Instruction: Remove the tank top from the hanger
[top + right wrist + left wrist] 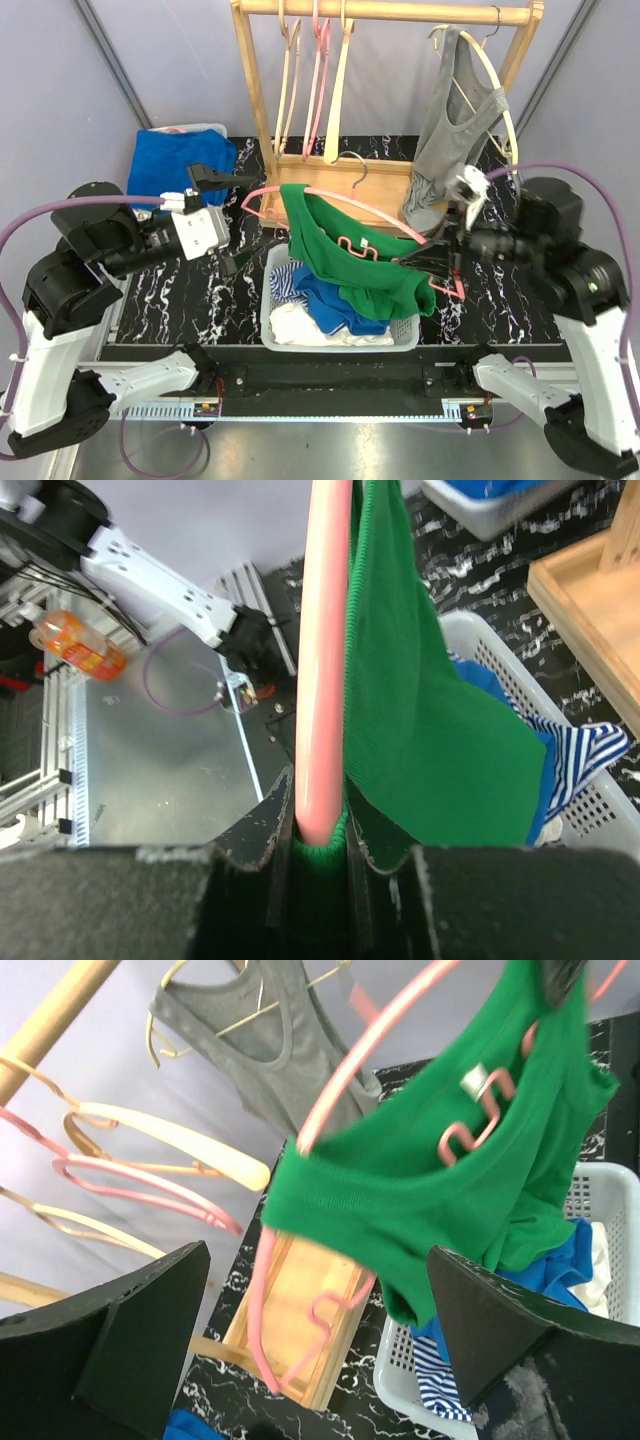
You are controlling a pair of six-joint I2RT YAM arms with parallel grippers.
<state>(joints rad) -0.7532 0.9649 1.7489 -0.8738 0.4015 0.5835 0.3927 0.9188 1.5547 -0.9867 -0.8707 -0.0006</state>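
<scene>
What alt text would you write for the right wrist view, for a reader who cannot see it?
Two black fingers pinch a pink hanger and an edge of the green tank top draped on it. Beyond the top sits a white basket of blue and striped clothes on a black marbled table.

Bright, even light, faint shadows; tank top [420, 1190] slightly blurred in left wrist view.
</scene>
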